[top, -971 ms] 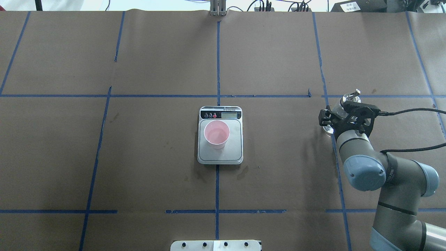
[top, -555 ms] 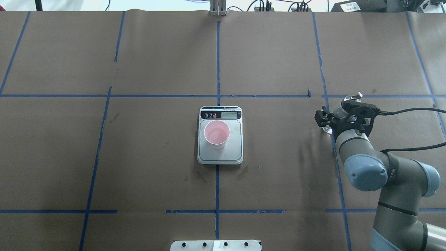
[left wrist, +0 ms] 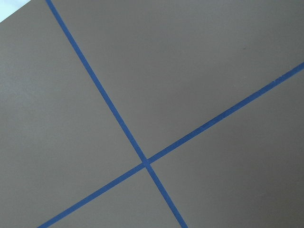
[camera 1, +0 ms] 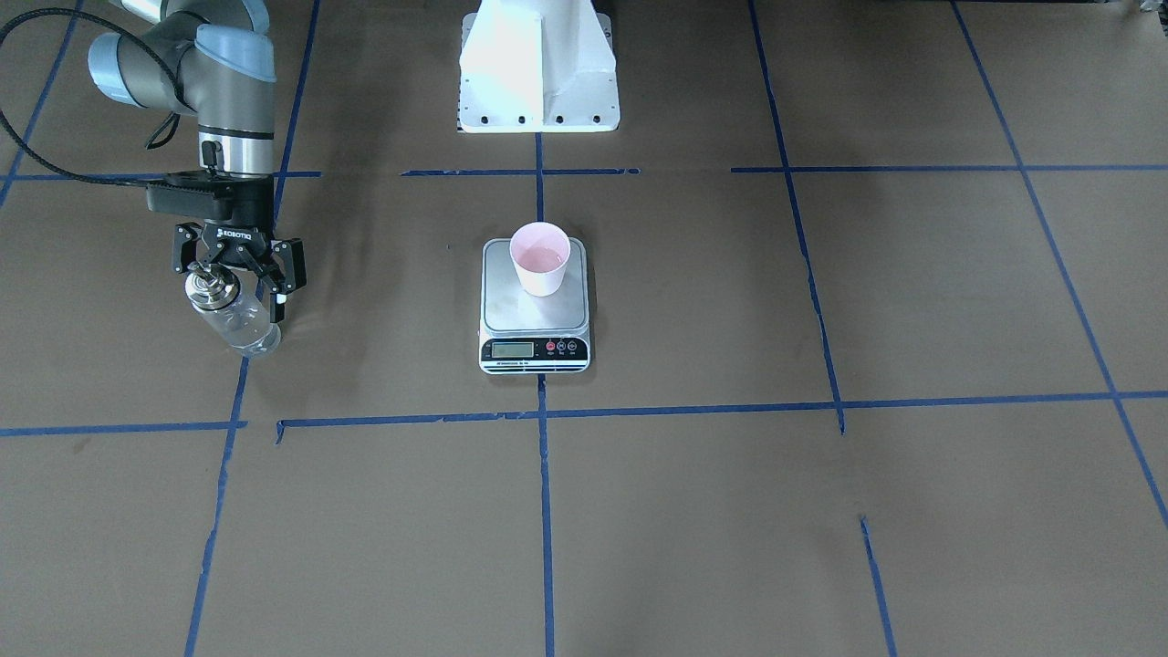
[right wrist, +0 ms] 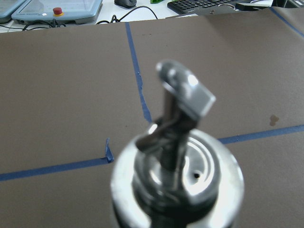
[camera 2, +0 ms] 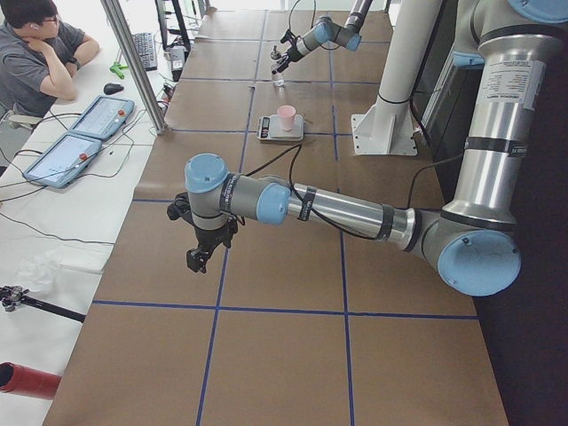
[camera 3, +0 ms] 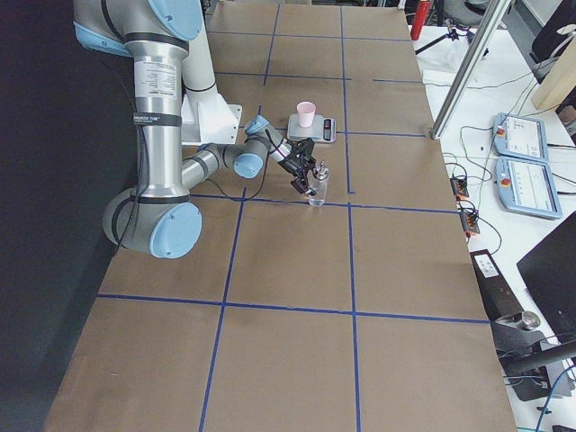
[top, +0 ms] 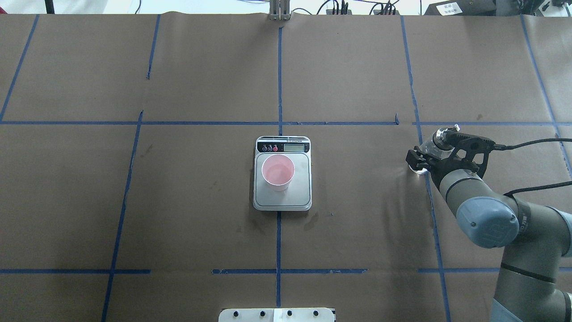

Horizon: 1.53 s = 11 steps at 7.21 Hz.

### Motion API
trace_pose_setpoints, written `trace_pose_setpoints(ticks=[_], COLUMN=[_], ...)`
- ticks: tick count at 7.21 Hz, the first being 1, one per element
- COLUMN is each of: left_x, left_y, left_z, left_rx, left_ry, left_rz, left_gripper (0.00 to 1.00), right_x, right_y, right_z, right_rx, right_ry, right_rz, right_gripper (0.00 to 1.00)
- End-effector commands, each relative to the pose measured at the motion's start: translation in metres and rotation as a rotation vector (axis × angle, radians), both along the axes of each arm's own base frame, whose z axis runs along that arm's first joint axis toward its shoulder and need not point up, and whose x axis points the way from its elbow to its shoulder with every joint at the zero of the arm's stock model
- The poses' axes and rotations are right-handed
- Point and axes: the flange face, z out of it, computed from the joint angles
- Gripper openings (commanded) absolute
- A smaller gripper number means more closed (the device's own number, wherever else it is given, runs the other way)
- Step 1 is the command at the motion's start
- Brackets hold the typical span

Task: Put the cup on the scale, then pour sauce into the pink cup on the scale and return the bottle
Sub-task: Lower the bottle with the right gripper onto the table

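Observation:
The pink cup (top: 278,172) (camera 1: 540,260) stands upright on the steel scale (top: 296,197) (camera 1: 511,310) at the table's centre, with clear sauce (top: 278,170) in its bottom. To the robot's right, the glass bottle (camera 1: 239,321) (top: 430,144) (camera 3: 317,189) stands on the table with its silver cap and spout (right wrist: 183,142) filling the right wrist view. My right gripper (camera 1: 235,278) (top: 435,150) hovers at the bottle's top, open, its fingers spread wider than the bottle. My left gripper (camera 2: 197,259) shows only in the exterior left view, well above bare table; I cannot tell its state.
Blue tape lines divide the brown paper on the table. The white robot base (camera 1: 538,64) stands behind the scale. A person (camera 2: 35,53) sits at a side desk with control tablets (camera 2: 80,142) beyond the table's far edge.
The right gripper's fingers have spread away from the bottle, and the wrist has shifted back toward the robot. Cup and scale have not moved.

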Motion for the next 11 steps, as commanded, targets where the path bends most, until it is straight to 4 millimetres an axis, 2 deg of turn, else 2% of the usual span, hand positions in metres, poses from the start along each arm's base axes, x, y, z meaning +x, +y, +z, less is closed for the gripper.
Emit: trace_pose_setpoints(ticks=[1, 2, 3, 4, 7, 8, 9, 10, 11], left_x=[0.000, 0.000, 0.000, 0.000, 0.000, 0.000, 0.000, 0.000, 0.000], left_y=[0.000, 0.000, 0.000, 0.000, -0.001, -0.001, -0.001, -0.001, 0.000], left_z=[0.000, -0.001, -0.001, -0.001, -0.002, -0.002, -0.002, -0.003, -0.004], left_rx=[0.001, 0.002, 0.002, 0.002, 0.005, 0.004, 0.005, 0.007, 0.008], left_ry=[0.000, 0.000, 0.000, 0.000, 0.000, 0.000, 0.000, 0.000, 0.001], left_rz=[0.000, 0.000, 0.000, 0.000, 0.000, 0.000, 0.000, 0.000, 0.000], left_gripper=[1.00, 1.00, 1.00, 1.00, 1.00, 1.00, 1.00, 1.00, 1.00], right_x=[0.009, 0.013, 0.018, 0.023, 0.026, 0.029, 0.033, 0.045, 0.068], right_y=[0.007, 0.014, 0.022, 0.025, 0.037, 0.046, 0.051, 0.053, 0.036], right_z=[0.015, 0.002, -0.027, -0.038, -0.056, -0.057, -0.072, -0.083, -0.093], right_rx=[-0.032, -0.078, -0.118, -0.124, -0.193, -0.260, -0.285, -0.330, -0.342], right_ry=[0.023, 0.039, 0.059, 0.058, -0.014, 0.036, 0.090, 0.103, 0.087], right_rz=[-0.024, -0.066, -0.094, -0.100, -0.192, -0.258, -0.325, -0.380, -0.453], right_gripper=[1.00, 1.00, 1.00, 1.00, 1.00, 1.00, 1.00, 1.00, 1.00])
